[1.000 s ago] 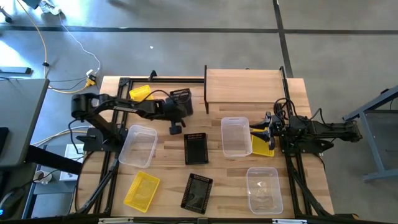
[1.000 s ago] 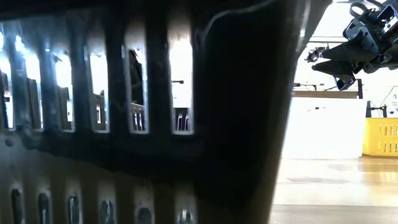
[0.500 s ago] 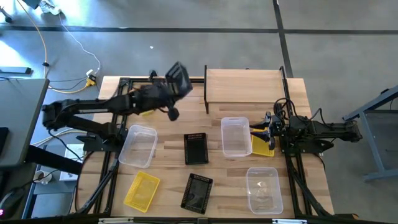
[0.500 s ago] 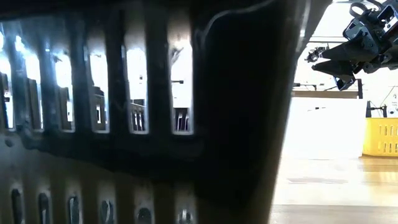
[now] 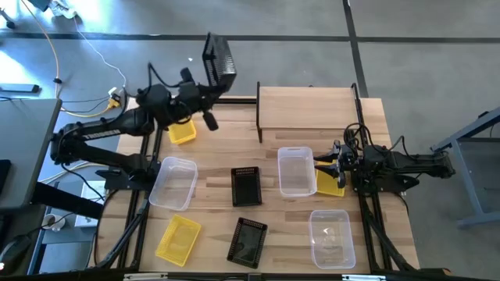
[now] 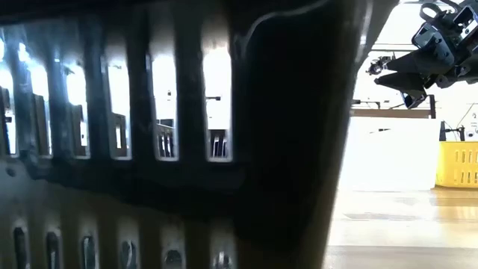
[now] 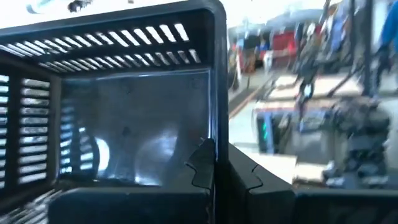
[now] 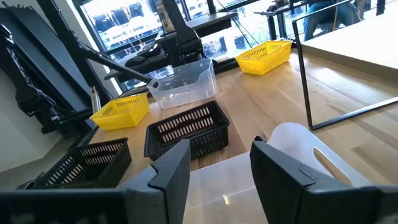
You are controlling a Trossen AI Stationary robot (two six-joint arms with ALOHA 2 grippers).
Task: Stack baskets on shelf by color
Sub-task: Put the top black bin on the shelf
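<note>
Black basket (image 5: 220, 56) up in the air in the high view, tipped on its side beyond the table's far edge, left of the shelf (image 5: 306, 107); left gripper (image 5: 205, 92) clamped tight on its rim. On the table: yellow basket (image 5: 182, 131) under the left arm, clear tub (image 5: 173, 183) near the left edge, second black basket (image 5: 247, 186) at centre, third black one (image 5: 248, 241) and second yellow one (image 5: 178, 238) at the near edge, clear tub (image 5: 295, 170) mid-right, another (image 5: 331, 236) near right. Right gripper (image 5: 331, 166) hovers by the mid-right tub, a yellow basket (image 5: 329, 182) beneath it. Low view: slotted black wall (image 6: 149, 149) fills most of the picture; right gripper (image 6: 407, 78) high at right. Left wrist view: held basket (image 7: 124, 106) close, fingers (image 7: 202, 165) pinching its rim. Right wrist view: fingers (image 8: 171, 171) part open, holding nothing, above a clear tub (image 8: 292, 146)
</note>
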